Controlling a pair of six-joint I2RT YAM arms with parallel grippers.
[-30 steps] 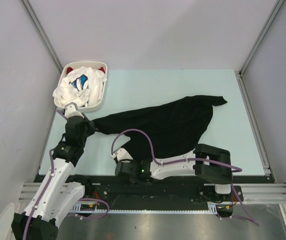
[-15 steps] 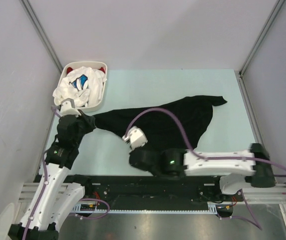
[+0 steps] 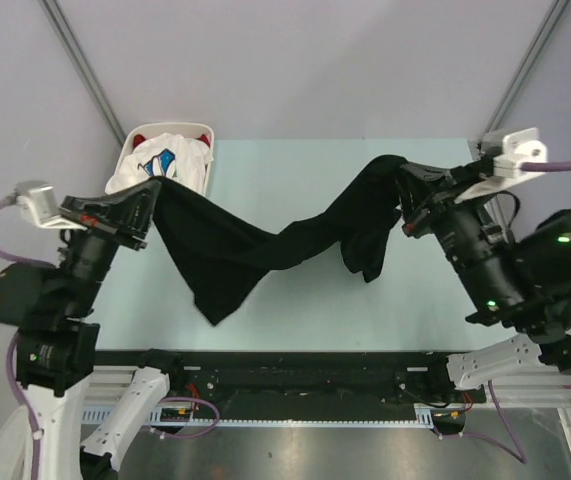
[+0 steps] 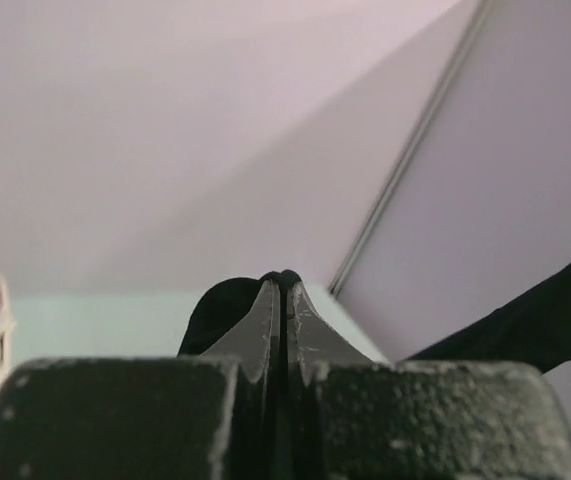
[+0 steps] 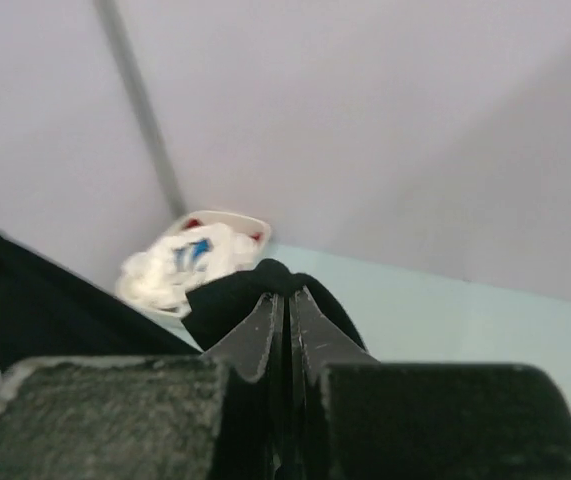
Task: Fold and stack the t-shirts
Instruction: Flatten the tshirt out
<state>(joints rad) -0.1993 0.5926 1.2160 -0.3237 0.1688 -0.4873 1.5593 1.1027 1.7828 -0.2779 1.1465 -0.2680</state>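
The large black cloth t-shirt (image 3: 265, 245) sagged between raised arms, left end effector (image 3: 151, 193) and right end effector (image 3: 403, 183) clamped on it.

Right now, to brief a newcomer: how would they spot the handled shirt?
Above the green table, the black t-shirt sags between the left gripper and right gripper. Unlike the white and red shirts heaped in the basket, it is black and hanging.

Pale table (image 3: 295, 170) with white basket (image 3: 208, 158)
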